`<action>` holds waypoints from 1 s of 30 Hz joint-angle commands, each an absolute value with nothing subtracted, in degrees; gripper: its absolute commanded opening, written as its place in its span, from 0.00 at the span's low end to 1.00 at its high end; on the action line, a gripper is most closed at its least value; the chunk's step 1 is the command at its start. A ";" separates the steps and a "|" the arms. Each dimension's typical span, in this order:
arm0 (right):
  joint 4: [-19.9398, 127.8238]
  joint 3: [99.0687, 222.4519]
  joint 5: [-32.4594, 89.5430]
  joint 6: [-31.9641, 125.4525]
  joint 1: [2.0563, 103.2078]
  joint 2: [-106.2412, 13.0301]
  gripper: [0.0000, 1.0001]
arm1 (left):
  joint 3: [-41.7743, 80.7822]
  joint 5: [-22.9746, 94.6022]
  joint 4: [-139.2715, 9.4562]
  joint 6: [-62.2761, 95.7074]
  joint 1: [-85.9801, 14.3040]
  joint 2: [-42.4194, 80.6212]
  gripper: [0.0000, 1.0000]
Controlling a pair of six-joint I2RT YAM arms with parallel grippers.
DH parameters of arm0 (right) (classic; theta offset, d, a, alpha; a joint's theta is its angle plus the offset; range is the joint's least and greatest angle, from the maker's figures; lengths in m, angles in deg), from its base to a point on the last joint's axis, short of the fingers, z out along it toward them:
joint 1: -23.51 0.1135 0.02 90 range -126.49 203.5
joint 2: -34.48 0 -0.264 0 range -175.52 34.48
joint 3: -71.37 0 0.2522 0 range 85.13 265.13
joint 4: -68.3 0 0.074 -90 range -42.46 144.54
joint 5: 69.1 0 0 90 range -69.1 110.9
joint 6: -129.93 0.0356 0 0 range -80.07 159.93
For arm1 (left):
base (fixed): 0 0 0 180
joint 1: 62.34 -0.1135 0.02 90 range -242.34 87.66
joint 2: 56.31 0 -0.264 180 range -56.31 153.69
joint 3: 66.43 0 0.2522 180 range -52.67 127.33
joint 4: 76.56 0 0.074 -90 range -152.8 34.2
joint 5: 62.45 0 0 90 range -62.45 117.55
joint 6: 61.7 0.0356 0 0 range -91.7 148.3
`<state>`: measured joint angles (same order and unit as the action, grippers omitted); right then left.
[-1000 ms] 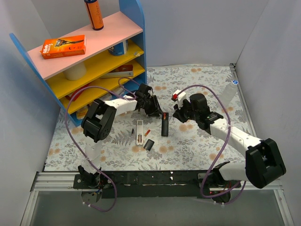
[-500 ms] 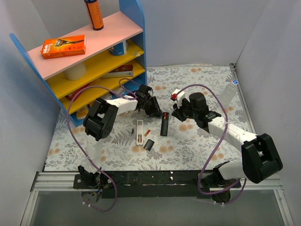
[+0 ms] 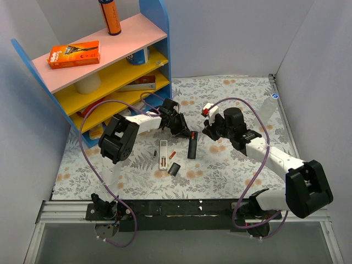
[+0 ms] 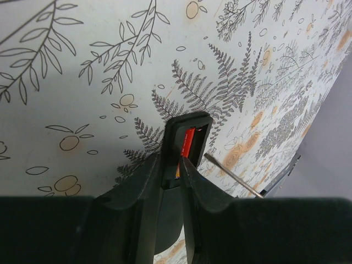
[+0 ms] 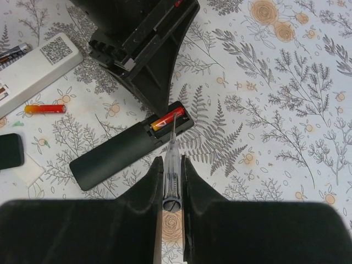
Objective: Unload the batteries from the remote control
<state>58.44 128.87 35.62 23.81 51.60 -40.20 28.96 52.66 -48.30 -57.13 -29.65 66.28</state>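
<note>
The black remote [image 3: 192, 146] lies face down with its battery bay open; it also shows in the right wrist view [image 5: 127, 149]. A red-orange battery [image 5: 168, 118] sits in the bay, also seen in the left wrist view [image 4: 188, 142]. My left gripper [image 3: 180, 127] is nearly shut, its fingertips [image 4: 155, 175] pinching the bay's wall at the remote's far end. My right gripper [image 3: 211, 130] is shut on a clear-handled screwdriver [image 5: 172, 168], whose tip hangs in the air near the battery. A loose red battery [image 3: 172, 154] and a small dark one [image 3: 155, 153] lie by the white remote [image 3: 163, 154].
A small black cover [image 3: 174, 169] lies in front of the white remote. A blue shelf unit [image 3: 110, 66] with pink and yellow boards stands at the back left. A clear bottle [image 3: 268, 109] stands by the right wall. Grey walls close in the floral mat [image 3: 236, 165].
Almost nothing has moved. The right gripper has shifted very slightly beside the black remote with the screwdriver in it; the left gripper stays on the remote's end.
</note>
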 commanded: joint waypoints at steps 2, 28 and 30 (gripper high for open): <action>59.45 129.60 34.00 20.95 50.66 -39.35 0.01 | 30.66 53.57 -48.57 -56.70 -30.08 66.83 0.19; 76.15 117.83 51.39 26.91 45.66 -40.94 0.01 | 29.25 52.25 -48.13 -56.96 -30.52 67.62 0.11; 77.64 117.12 53.50 29.37 43.99 -40.93 0.01 | 29.34 51.55 -47.78 -56.96 -30.61 68.06 0.10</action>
